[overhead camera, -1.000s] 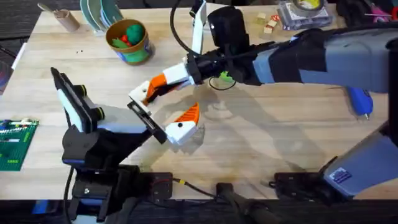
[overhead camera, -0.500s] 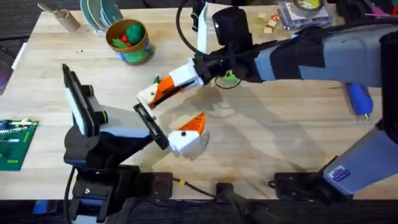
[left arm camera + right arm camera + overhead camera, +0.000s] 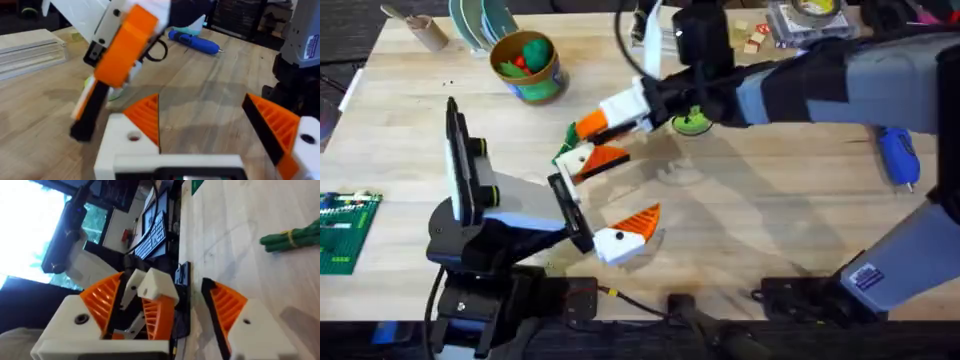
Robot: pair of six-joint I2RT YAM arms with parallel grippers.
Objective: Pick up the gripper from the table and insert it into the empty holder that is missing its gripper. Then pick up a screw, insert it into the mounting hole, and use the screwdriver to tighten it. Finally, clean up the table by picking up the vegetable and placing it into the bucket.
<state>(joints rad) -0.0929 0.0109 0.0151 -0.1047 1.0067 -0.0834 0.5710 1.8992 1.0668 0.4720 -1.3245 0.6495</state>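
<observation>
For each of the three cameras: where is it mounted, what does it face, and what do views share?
Overhead: above the arm bases, looking down at the table; both arms show.
Left wrist: on the left arm, facing the right hand and blue screwdriver; own fingers below.
Right wrist: on the right arm, facing a green vegetable; own fingers below.
Shared: screwdriver, overhead and left wrist.

A light wooden table (image 3: 770, 200) carries the things. The bucket (image 3: 526, 66) stands at its far left part, with the vegetable (image 3: 563, 155) lying nearer the middle. A green ring (image 3: 692, 124) sits mid-table, and the blue-handled screwdriver (image 3: 899, 158) lies at the right.
</observation>
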